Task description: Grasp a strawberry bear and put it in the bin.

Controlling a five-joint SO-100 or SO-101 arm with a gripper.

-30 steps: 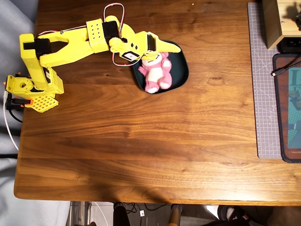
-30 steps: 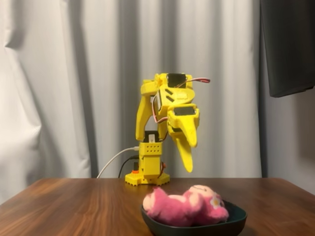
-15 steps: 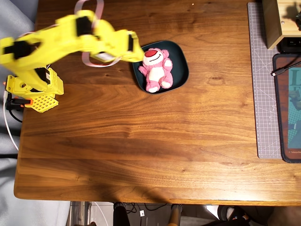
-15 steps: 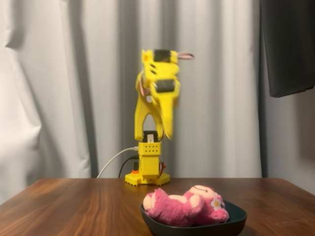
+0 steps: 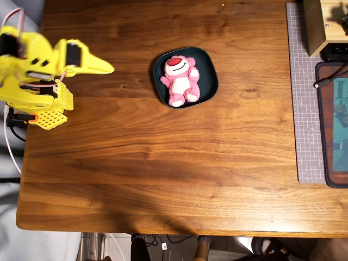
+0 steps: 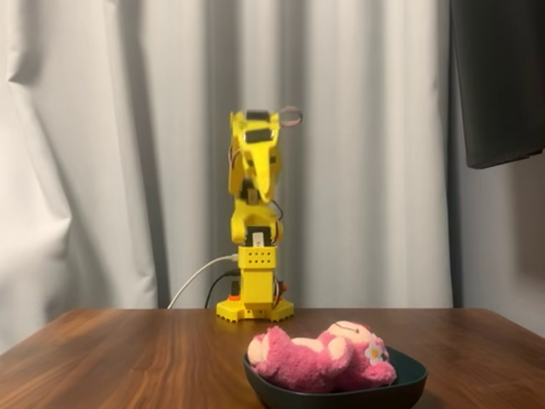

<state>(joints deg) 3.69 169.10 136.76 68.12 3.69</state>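
Note:
The pink strawberry bear (image 5: 181, 79) lies on its back inside the dark teal bin (image 5: 210, 64) at the middle of the wooden table. In the fixed view the bear (image 6: 319, 356) rests on its back in the bin (image 6: 407, 378) at the front. My yellow gripper (image 5: 104, 67) is at the far left of the overhead view, folded back over the arm's base, well apart from the bin. Its jaws meet in one point and hold nothing. In the fixed view the gripper (image 6: 261, 175) is raised high above the base behind the bin.
A wooden box (image 5: 324, 25) stands at the top right of the overhead view. A grey cutting mat (image 5: 304, 109) and a dark pad (image 5: 334, 125) with a cable lie along the right edge. White curtains (image 6: 102, 153) hang behind the arm.

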